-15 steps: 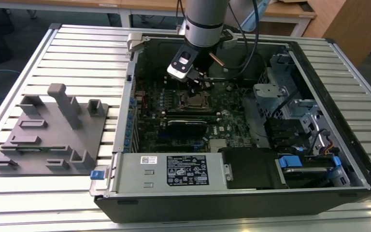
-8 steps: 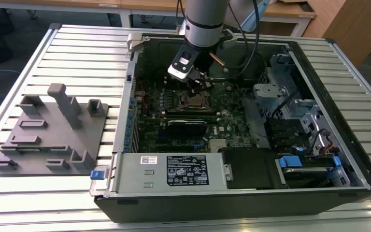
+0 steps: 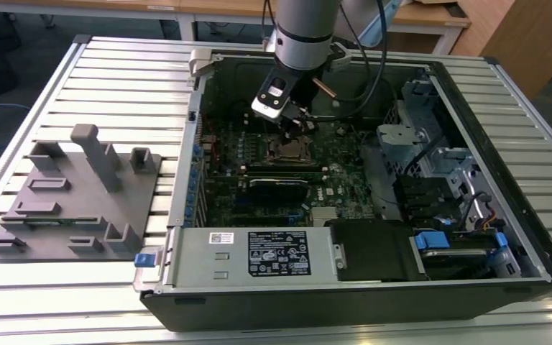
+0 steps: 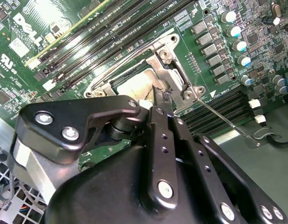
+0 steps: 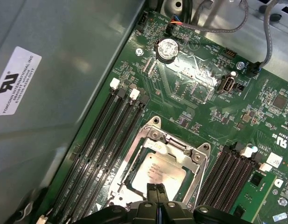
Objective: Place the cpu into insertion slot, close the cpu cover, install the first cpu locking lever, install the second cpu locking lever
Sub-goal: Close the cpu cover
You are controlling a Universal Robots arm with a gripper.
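Observation:
The cpu [image 5: 159, 173] lies in the insertion slot [image 3: 289, 149] with its pale silver face up. The cpu cover [image 5: 179, 148], a dull-metal frame, lies flat around it. My gripper [image 5: 156, 190] is shut with its tips just above the chip's near edge, and nothing shows between the fingers. In the second wrist view the gripper [image 4: 161, 95] sits at the cover [image 4: 169, 60]. One thin wire locking lever [image 4: 225, 122] sticks out sideways from the socket corner, unlatched. The other lever [image 4: 134, 52] runs along the socket's edge. In the exterior view the gripper [image 3: 300, 123] hangs just behind the socket.
Black memory slots [image 5: 106, 140] flank the socket on both sides. The labelled power supply box [image 3: 256, 251] fills the case's front. Drive cages and cables [image 3: 430, 165] crowd the exterior view's right. A grey fixture block [image 3: 75, 194] stands on the slatted table outside the case.

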